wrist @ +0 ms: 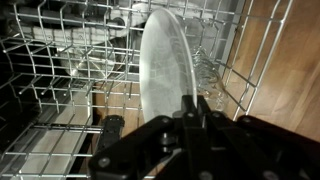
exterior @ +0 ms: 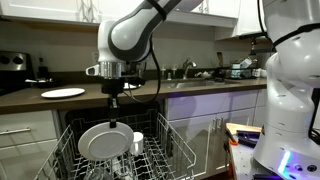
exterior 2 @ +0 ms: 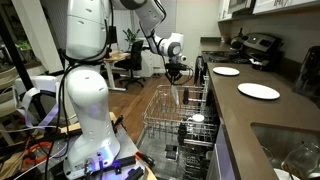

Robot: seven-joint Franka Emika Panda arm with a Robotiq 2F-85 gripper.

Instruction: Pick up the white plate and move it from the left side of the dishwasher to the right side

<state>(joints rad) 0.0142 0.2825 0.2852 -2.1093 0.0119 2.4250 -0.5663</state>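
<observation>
The white plate (exterior: pixel 101 142) hangs on edge above the tines of the dishwasher's pale wire rack (exterior: pixel 172 152), on the left half in this exterior view. My gripper (exterior: pixel 113 120) comes down from above and is shut on the plate's top rim. In the wrist view the plate (wrist: pixel 165 62) shows edge-on, with the black fingers (wrist: pixel 190 104) closed over its near rim. In an exterior view the gripper (exterior 2: pixel 177 76) hangs over the pulled-out rack (exterior 2: pixel 162 112); the plate is hard to make out there.
A small white cup (exterior: pixel 138 142) sits in the rack right beside the plate. Two flat white plates (exterior 2: pixel 226 71) (exterior 2: pixel 258 91) lie on the dark counter; one shows in an exterior view (exterior: pixel 63 93). The robot's white base (exterior: pixel 290 90) stands beside the rack.
</observation>
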